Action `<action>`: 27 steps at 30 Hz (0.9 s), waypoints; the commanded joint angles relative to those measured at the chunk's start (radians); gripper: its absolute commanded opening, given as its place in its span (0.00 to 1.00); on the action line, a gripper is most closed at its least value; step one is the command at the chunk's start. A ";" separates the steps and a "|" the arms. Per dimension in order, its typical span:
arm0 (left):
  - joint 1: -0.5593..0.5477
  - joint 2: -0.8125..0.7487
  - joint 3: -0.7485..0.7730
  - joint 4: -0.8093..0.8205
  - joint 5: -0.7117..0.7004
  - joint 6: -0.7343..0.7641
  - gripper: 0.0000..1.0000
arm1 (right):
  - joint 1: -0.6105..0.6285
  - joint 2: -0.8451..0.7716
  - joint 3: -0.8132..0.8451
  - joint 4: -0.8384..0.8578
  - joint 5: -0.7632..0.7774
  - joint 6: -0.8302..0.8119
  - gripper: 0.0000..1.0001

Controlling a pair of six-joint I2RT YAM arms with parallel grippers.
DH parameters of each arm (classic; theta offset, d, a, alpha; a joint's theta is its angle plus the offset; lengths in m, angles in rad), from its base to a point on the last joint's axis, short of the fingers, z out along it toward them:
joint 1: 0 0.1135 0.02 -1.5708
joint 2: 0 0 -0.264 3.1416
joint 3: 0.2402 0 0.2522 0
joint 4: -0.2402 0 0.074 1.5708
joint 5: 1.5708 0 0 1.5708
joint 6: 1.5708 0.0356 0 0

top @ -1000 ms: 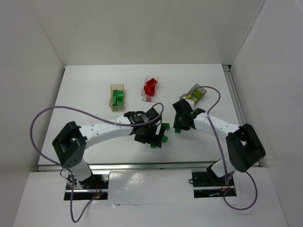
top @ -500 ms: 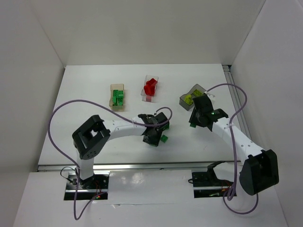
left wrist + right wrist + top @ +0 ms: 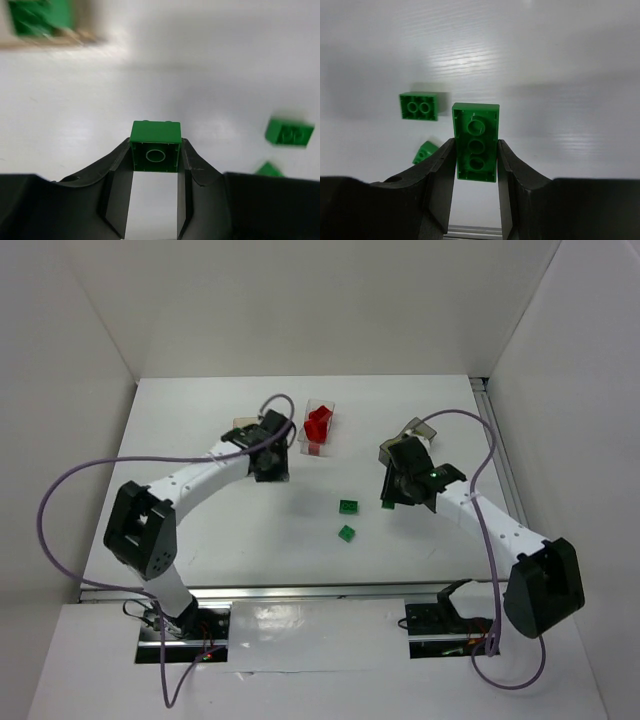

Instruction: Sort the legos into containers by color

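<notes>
White tabletop, white walls. Left end effector (image 3: pixel 156 150) is clamped on a square green lego (image 3: pixel 155 131), with the tan box (image 3: pixel 60 39) just to its far left. Right end effector (image 3: pixel 475 147) pinches a long green lego (image 3: pixel 476 117), well apart from that box.

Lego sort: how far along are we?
Done: red bricks sit in the clear container, and green ones lie in the tan container. In hand: the left pincer grips a green brick, and the right pincer grips a second green brick. Left: two loose green bricks on the table. The dark container's contents can't be made out.
</notes>
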 commanded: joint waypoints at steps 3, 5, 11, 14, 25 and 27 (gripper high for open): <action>0.176 -0.007 0.120 -0.010 -0.107 0.082 0.15 | 0.074 0.086 0.133 0.094 -0.003 -0.011 0.31; 0.242 0.041 0.150 0.004 -0.108 0.091 0.15 | 0.103 0.128 0.167 0.105 -0.003 -0.022 0.32; 0.352 0.232 0.342 0.009 -0.045 0.104 0.46 | 0.148 0.217 0.286 0.151 -0.014 -0.051 0.32; 0.374 0.306 0.456 -0.045 0.001 0.114 0.81 | 0.158 0.264 0.373 0.176 -0.040 -0.076 0.32; 0.461 0.027 0.436 -0.122 -0.016 0.135 1.00 | 0.203 0.712 0.877 0.255 -0.219 -0.162 0.35; 0.522 -0.053 0.363 -0.122 -0.016 0.104 1.00 | 0.230 0.781 1.002 0.255 -0.256 -0.172 0.35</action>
